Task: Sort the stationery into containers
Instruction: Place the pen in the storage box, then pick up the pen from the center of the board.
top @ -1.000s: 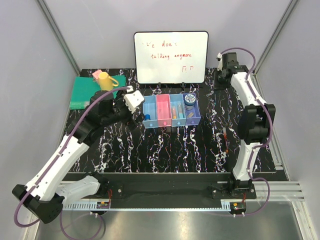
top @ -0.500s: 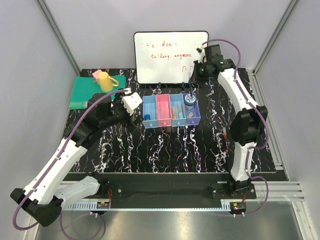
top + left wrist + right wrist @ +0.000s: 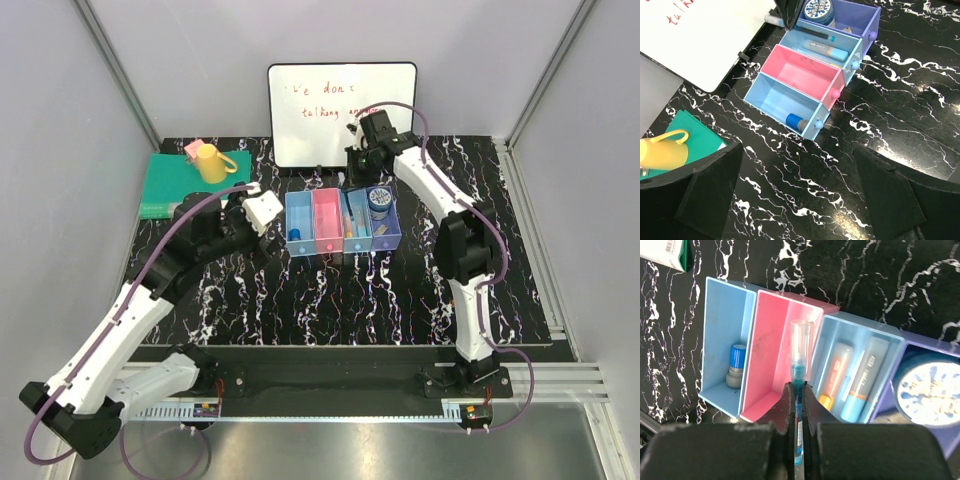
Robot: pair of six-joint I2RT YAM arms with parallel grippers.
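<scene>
Pinching a thin teal pen above the pink bin, the right gripper readies a drop; next comes lowering and release. The left gripper idles, spread wide, beside the containers.

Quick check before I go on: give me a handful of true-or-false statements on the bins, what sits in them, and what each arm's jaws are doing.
1. The right gripper has its jaws shut on a blue pen. True.
2. The pink bin holds two markers. False: it is empty; the two markers lie in the blue bin next to it.
3. The patterned roll sits in the purple bin. True.
4. The left gripper grips a marker. False: its jaws are open and hold nothing.
5. The end blue bin is empty. False: it holds a blue-capped marker.
</scene>
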